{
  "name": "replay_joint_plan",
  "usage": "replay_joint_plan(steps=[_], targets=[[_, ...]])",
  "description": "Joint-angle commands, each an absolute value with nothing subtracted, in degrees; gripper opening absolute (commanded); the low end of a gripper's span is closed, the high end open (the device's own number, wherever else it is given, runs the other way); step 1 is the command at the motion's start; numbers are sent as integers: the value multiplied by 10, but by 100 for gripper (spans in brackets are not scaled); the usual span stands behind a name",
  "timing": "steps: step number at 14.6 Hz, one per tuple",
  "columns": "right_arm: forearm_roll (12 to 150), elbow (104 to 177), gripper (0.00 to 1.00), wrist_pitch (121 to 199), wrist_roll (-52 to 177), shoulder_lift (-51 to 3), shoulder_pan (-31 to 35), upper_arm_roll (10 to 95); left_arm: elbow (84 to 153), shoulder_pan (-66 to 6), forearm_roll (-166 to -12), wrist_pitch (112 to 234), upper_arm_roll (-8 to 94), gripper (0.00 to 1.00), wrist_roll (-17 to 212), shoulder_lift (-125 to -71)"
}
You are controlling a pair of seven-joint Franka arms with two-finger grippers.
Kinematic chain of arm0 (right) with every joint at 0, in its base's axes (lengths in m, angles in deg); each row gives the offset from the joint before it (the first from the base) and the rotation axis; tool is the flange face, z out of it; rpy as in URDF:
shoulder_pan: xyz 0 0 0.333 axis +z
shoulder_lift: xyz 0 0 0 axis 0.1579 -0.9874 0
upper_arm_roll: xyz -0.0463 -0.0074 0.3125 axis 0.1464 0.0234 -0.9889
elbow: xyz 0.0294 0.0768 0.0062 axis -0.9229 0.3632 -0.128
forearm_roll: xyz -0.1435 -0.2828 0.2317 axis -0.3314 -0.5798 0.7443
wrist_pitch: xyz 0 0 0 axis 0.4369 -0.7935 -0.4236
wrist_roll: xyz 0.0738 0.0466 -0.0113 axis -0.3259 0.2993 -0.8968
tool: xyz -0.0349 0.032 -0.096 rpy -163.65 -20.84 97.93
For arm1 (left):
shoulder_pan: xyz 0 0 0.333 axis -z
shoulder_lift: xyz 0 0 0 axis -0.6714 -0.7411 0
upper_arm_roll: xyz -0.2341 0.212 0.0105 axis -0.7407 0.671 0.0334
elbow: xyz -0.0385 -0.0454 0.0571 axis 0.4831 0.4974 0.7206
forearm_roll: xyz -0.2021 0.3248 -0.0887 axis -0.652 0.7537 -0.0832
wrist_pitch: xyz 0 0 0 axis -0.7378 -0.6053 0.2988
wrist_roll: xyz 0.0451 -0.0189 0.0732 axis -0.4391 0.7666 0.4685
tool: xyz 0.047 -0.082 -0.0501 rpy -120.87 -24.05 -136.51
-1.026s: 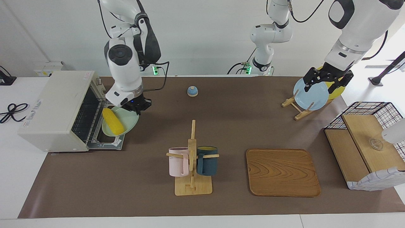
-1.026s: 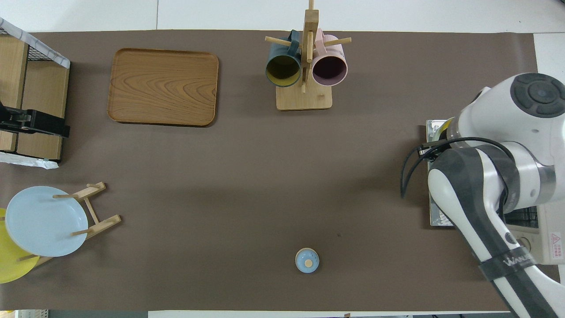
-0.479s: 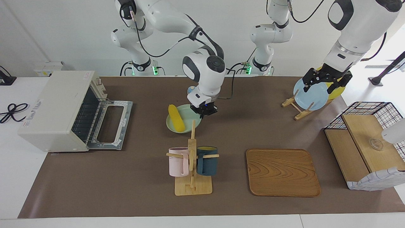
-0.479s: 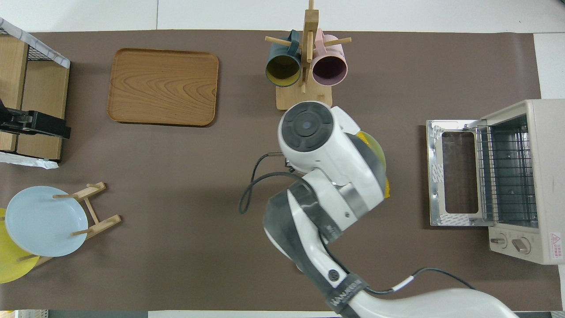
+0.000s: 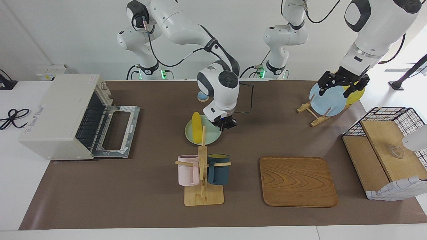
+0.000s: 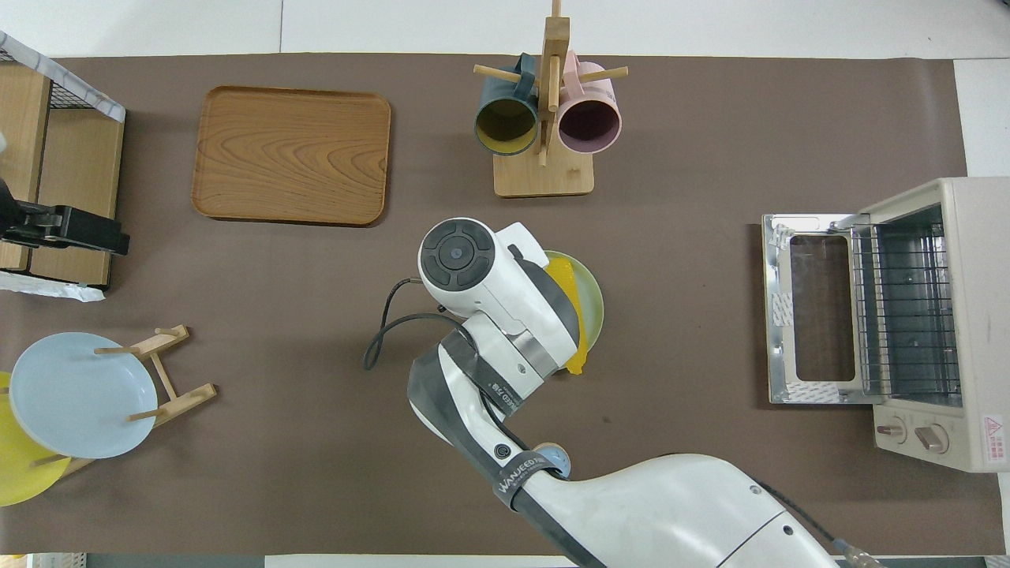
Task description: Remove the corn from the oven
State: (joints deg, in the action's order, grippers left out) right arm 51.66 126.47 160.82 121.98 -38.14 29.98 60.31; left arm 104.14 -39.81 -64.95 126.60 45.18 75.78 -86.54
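The yellow corn (image 5: 196, 125) lies on a pale green plate (image 5: 212, 136) low over the middle of the table, beside the mug rack. My right gripper (image 5: 227, 126) is shut on that plate's rim. In the overhead view the right arm covers part of the corn (image 6: 574, 293) and most of the plate (image 6: 596, 304). The cream-white oven (image 5: 60, 113) stands at the right arm's end with its door (image 5: 116, 131) folded down and its rack bare. My left gripper (image 5: 343, 83) waits high up by the wooden shelf, near the blue plate (image 5: 328, 101) on the plate rack.
A wooden mug rack (image 5: 202, 186) with a pink and a dark blue mug stands farther from the robots than the green plate. A wooden tray (image 5: 298, 181) lies beside it. A small blue lid (image 5: 201, 97), a yellow plate (image 5: 357, 94) and a wire-frame wooden shelf (image 5: 383, 150) are also here.
My right gripper carried the green plate with the corn out of the oven's mouth to the middle of the table, then a little further toward the left arm's end. The left arm barely moved.
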Motion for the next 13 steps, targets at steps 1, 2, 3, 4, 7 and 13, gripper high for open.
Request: replay_joint_plan(steps=[1,2,3,4,7,13], targets=[[525,1235,39,1596,1227,-375,286,598,1080,-393,-639,1277,454,100,764,-839],[522,1228,38,1584,1217,-368,284,601,1080,-393,-639,1277,454,100,762,-838],[518,1231,32,1554,1180,-352,264,602,1083,-393,-639,1279,454,100,762,-837],[516,1233,18,1520,1130,-338,242,604,1086,-392,-641,1284,453,100,762,-835],[481,1297,0,1481,1053,-276,177,605,1127,-357,-643,1309,452,100,770,-819],[480,1511,0,1574,898,-190,46,605,1194,-199,-649,1393,451,100,939,-817]])
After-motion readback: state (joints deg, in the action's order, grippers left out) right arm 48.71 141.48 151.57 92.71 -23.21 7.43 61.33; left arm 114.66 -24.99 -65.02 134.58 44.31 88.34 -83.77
